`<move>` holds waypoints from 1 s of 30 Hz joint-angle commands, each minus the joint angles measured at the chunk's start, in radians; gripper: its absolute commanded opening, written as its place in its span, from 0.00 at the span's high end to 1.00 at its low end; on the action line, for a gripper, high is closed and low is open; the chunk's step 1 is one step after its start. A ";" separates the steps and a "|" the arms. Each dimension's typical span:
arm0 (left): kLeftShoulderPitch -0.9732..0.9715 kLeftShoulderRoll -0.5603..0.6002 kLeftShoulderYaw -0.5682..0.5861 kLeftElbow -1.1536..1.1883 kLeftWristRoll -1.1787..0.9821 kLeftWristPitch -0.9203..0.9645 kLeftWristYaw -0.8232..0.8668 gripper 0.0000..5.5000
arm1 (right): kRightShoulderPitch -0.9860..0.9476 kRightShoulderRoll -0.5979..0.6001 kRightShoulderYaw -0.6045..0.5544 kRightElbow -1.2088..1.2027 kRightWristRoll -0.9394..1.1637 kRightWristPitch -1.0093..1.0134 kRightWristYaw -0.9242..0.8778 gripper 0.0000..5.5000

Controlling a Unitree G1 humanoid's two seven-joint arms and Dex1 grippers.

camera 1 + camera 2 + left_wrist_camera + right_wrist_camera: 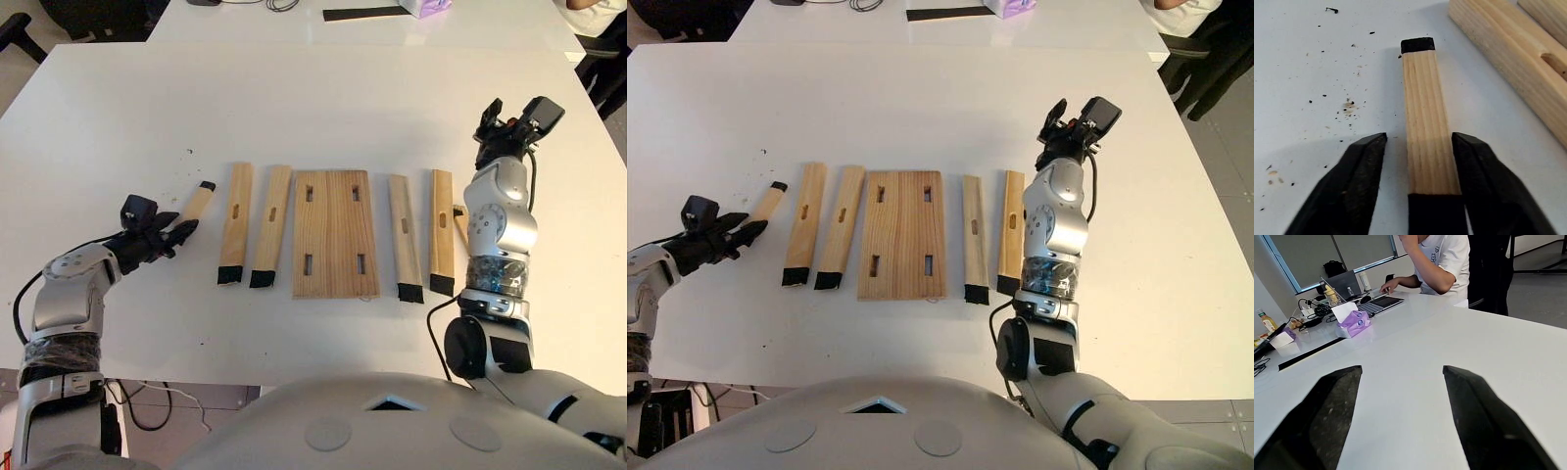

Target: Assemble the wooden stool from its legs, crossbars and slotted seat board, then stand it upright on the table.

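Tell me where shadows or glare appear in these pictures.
Left eye view: even light; only thin soft shadows edge the pale slotted wooden seat board on the white table, no glare. Left wrist view: a faint grey shadow runs along one side of the short wooden crossbar with black ends. Right wrist view: table evenly lit, no glare.

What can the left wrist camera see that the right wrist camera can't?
Left wrist view: a short wooden crossbar with black ends, lying between the left fingers, and a slotted leg beside it. Right wrist view: a purple tissue box and a laptop on the far table, beyond the right fingers. Both: white tabletop and two open black fingers.
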 commanded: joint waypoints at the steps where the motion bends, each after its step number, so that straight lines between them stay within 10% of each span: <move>1: 0.018 0.032 -0.030 0.096 0.027 -0.001 -0.054 0.67 | 0.013 0.008 -0.001 -0.014 0.002 0.000 -0.011 0.45; 14: -0.266 -0.001 0.098 0.199 -0.127 -0.048 -0.048 0.76 | -0.068 -0.009 -0.014 0.008 0.047 -0.039 0.034 0.45; 23: -0.586 -0.411 0.203 -0.240 -0.551 0.019 0.304 0.76 | -0.357 -0.314 0.315 0.086 -0.273 -0.039 0.273 0.45; 30: -0.609 -0.568 0.094 -0.340 -0.554 -0.057 0.327 0.76 | -0.635 -0.423 0.278 0.278 -0.351 -0.340 0.232 0.45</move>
